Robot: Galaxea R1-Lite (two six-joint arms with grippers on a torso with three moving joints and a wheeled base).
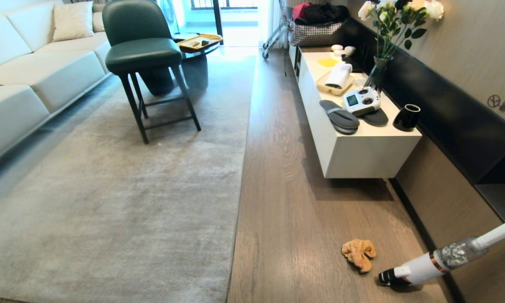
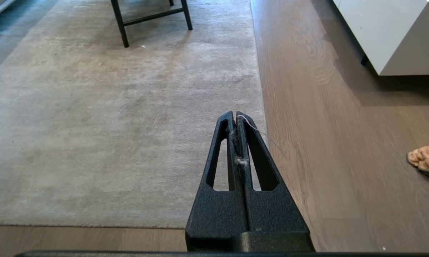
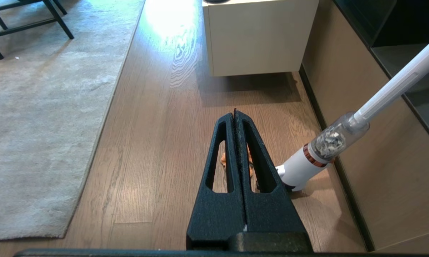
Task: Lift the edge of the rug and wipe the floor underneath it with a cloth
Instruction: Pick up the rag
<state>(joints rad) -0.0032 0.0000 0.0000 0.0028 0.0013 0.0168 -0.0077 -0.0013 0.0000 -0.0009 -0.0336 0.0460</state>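
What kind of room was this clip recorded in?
Most likely a home living room: a pale sofa beside a large grey rug on wood-plank floor, and a low white cabinet bearing slippers and a vase of flowers.

Black, textured, slotted claw [image 2: 237, 117] fingers [image 2: 260, 164]

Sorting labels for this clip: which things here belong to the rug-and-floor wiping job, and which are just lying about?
For the job:
- rug edge
- floor
- cloth, lying crumpled on the floor
- left claw and right claw, both shut and empty

Just lying about:
- vacuum
- chair
- slippers
- sofa
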